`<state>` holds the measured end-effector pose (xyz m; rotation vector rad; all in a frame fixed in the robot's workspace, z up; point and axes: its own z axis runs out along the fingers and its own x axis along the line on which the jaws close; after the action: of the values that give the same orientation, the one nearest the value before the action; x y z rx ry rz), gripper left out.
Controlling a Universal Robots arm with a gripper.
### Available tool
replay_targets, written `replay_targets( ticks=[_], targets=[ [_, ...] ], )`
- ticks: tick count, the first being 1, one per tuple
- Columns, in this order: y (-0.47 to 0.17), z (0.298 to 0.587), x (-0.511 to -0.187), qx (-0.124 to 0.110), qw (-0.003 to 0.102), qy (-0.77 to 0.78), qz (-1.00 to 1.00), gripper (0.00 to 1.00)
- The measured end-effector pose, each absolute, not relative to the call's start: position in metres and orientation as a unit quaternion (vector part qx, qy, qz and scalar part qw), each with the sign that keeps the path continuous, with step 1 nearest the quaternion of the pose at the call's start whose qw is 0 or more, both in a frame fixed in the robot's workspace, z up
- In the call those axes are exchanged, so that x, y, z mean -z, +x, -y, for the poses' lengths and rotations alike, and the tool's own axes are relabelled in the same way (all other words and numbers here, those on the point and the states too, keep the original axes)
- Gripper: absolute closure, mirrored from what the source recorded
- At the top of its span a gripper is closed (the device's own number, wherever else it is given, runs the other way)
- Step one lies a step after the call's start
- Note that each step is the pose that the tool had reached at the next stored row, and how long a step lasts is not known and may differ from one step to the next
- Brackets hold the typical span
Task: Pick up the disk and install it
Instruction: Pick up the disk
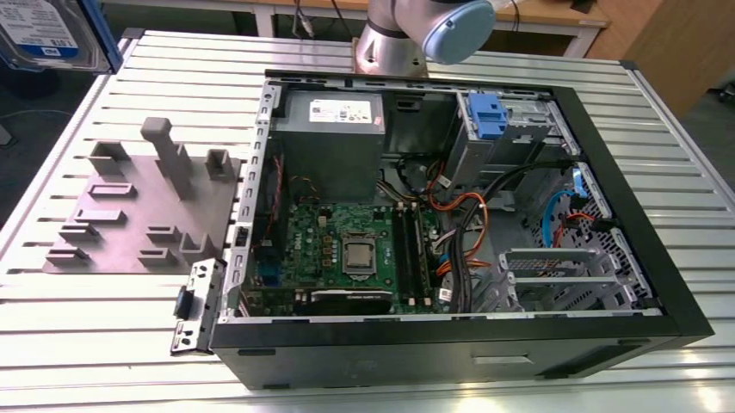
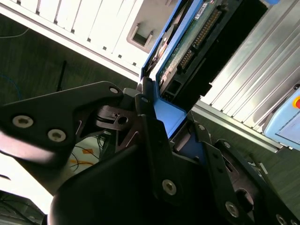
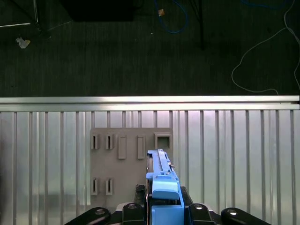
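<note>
The disk point(image 1: 44, 33), silver with a white-and-blue label and a blue frame, hangs in the air at the top of the exterior view's left, above the table's far corner. In both wrist views my gripper point(image 3: 164, 210) is shut on the disk point(image 3: 161, 176), its black fingers point(image 2: 145, 117) pressing the blue frame from either side. The second wrist view shows the disk's green circuit board point(image 2: 187, 44) and its connector end. Directly below the held disk lies the grey slotted holder point(image 3: 131, 159).
The open computer case point(image 1: 677, 284) lies on the slatted metal table point(image 1: 115, 344), with motherboard, cables and a drive bay with a blue latch point(image 1: 487, 116) at its far side. The grey slotted holder point(image 1: 138, 206) sits at the case's left. The arm's base point(image 1: 397, 39) stands behind the case.
</note>
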<state>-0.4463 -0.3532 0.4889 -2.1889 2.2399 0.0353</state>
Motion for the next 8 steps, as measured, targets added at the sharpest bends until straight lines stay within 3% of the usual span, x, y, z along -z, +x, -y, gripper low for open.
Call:
replay_targets(
  ticks=[8],
  targets=[
    [-0.4463,0.3535,-0.4889,-0.011,0.005,-0.699,-0.715,0.64]
  ],
)
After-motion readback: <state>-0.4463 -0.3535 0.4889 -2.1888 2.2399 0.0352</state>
